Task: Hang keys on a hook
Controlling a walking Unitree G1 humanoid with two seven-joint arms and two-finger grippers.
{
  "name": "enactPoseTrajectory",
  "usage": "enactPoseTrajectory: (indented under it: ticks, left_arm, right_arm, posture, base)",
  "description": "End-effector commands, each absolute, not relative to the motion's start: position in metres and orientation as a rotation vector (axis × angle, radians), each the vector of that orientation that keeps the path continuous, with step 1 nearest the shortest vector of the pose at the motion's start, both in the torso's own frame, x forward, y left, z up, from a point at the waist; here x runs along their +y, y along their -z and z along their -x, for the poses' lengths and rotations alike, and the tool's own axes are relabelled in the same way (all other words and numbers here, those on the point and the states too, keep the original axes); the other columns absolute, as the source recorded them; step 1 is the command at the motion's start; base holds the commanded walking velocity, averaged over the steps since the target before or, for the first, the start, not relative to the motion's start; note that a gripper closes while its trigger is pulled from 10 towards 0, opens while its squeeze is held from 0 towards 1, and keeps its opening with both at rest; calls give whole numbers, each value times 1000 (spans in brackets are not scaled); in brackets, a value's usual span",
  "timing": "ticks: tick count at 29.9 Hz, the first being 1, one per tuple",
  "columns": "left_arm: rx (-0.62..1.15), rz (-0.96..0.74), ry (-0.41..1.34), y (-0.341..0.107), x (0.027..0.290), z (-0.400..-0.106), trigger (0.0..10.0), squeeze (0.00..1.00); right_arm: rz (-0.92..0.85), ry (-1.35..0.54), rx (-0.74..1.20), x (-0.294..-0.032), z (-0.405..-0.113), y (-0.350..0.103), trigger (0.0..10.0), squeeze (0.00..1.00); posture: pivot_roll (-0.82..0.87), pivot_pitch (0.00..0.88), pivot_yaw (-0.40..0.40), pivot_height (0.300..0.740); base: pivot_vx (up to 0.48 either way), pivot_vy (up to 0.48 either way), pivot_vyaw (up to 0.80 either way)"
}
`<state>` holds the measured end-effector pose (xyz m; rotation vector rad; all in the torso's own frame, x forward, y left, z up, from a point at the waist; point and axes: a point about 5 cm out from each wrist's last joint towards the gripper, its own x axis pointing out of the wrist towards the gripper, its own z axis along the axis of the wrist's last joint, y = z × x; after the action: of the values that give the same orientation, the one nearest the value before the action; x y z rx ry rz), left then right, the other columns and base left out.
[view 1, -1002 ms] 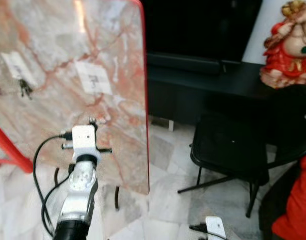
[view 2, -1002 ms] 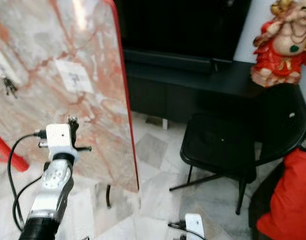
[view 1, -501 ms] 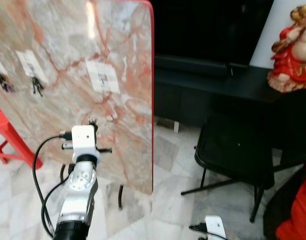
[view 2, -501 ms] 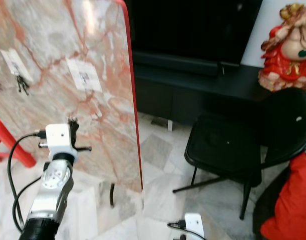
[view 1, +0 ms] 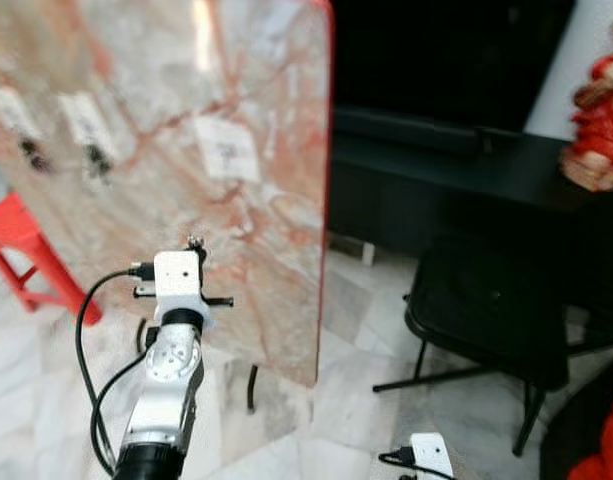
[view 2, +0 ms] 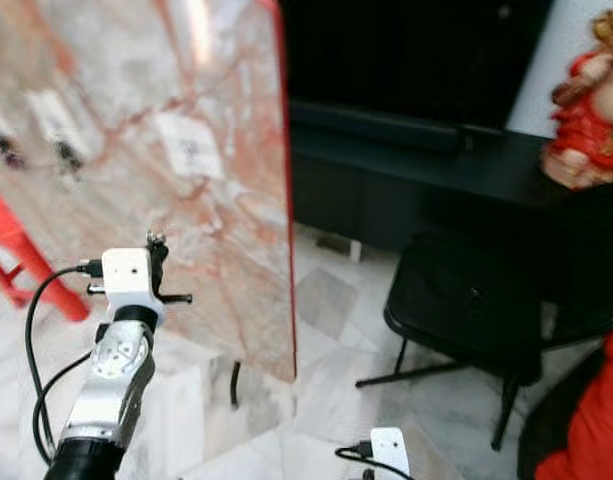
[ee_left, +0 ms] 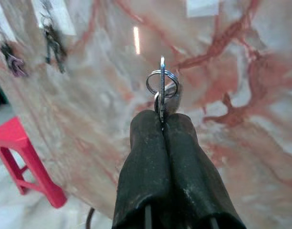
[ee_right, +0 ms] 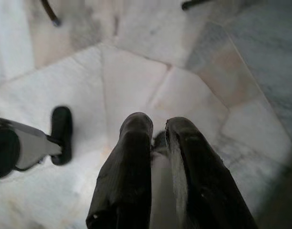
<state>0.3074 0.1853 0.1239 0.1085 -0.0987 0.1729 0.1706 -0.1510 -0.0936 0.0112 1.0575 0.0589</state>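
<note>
- The left gripper (ee_left: 162,125) is raised before the marble board (view 1: 166,150), its two black fingers (ee_left: 146,157) pressed together on the keys (ee_left: 163,86).
- The keys stand just past the fingertips, one upright and edge-on, the ring showing its round face, apart from the board.
- At far left, a red stool (view 1: 26,240) stands on the floor beside the board.
- On the board hang two dark key bunches (view 1: 94,160) under white labels; a third label (view 1: 226,150) sits nearer the board's red edge.
- Right of the board stand a black cabinet (view 1: 456,180) and a black chair (view 1: 496,310).
- The right gripper (ee_right: 157,131) hangs low over the pale tiles (ee_right: 193,81), fingers slightly parted.
- A red figurine (view 2: 591,110) sits at far right.
</note>
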Motion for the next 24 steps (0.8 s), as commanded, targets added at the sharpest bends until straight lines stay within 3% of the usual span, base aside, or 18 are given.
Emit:
enactPoseTrajectory:
  ticks: [1,13,24]
  left_arm:
    - [-113,-105,-147,-128,179,-308,10000,0]
    - [-116,-100,-126,-129,175,-308,10000,0]
    - [-119,-105,-109,-128,171,-308,10000,0]
  right_arm:
    - [-14,-50,1071,-152,-166,96,10000,0]
    - [-12,-55,1072,-151,-165,96,10000,0]
    - [11,-77,1081,-151,-164,97,10000,0]
  posture:
    - [-51,0,17,716]
    - [-53,0,21,716]
    - [-58,0,25,716]
  base:
    - [0,0,0]
    - [0,0,0]
    - [256,0,0]
